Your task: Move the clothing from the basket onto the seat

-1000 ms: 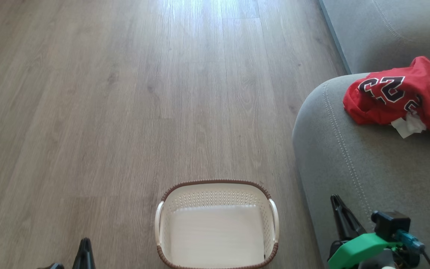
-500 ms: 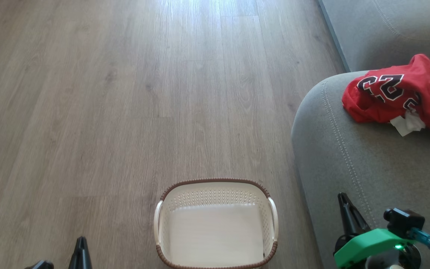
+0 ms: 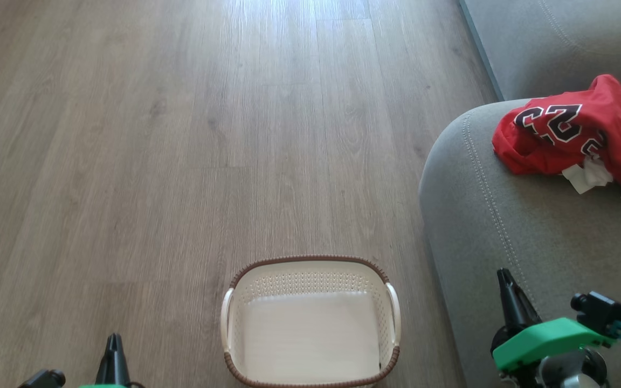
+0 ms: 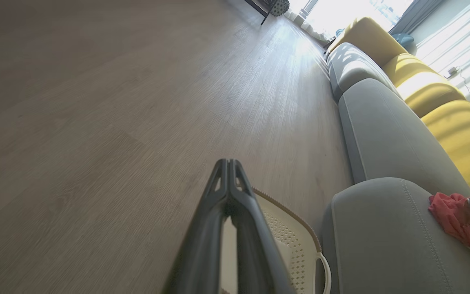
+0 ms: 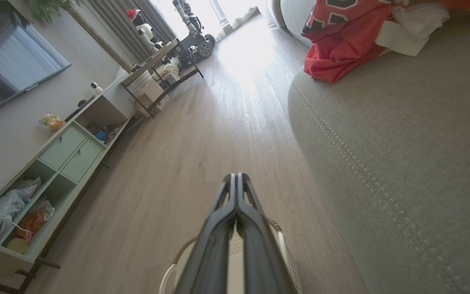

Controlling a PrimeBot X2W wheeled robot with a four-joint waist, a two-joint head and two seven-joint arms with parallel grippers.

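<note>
Red clothing (image 3: 539, 153), one heap, on seat (image 3: 510, 237); one basket (image 3: 310, 259); two end effectors (image 3: 112, 337) (image 3: 502, 272) closed.

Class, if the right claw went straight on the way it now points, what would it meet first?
Probably the wooden floor, beside the seat. The right claw, shut, points out over the basket. Depth is uncertain.

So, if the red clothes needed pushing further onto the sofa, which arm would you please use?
Probably the right: the right gripper, shut, is beside the sofa, nearer the clothes; the left gripper is on the empty basket's far side.
</note>
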